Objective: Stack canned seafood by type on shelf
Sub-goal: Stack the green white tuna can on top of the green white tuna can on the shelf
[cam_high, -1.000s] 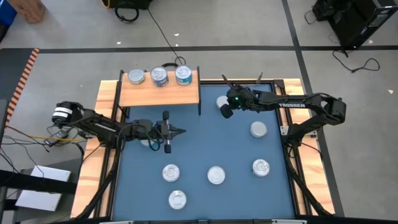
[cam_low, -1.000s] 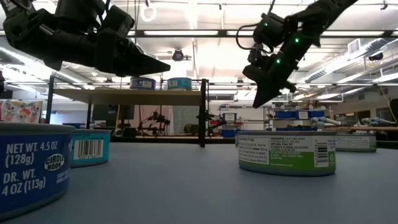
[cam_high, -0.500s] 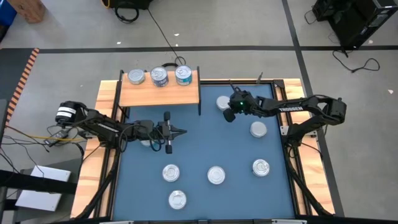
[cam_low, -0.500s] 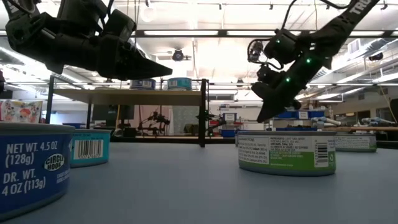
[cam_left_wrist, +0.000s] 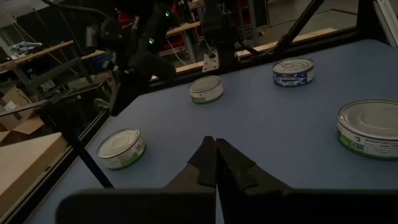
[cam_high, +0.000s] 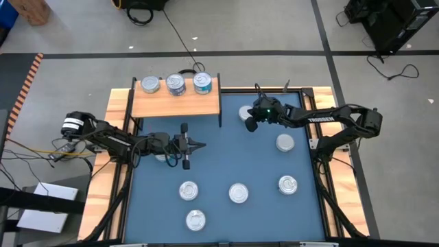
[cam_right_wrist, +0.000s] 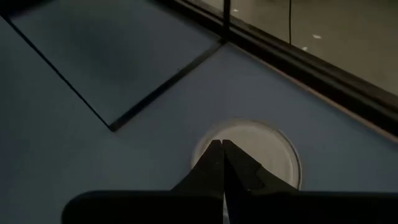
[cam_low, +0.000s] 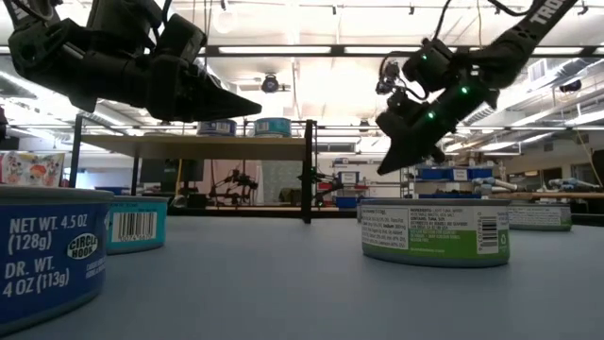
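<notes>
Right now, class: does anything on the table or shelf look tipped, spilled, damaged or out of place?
Nothing stands out. Cans stand upright in a row on the shelf, one single and two stacks of two. The loose cans sit flat on the blue tabletop, apart from each other. No dents or spills show.

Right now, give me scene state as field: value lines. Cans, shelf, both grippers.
shelf: light wood board at the far left of the blue table
cans on shelf: one single and two stacks of two, in a row
cans on table: six in clear view in the high view, e.g.; a seventh mostly hidden under the left arm
left gripper: shut, empty, above the table just in front of the shelf
right gripper: shut, empty, over the white-lidded can beside the shelf's right end
</notes>
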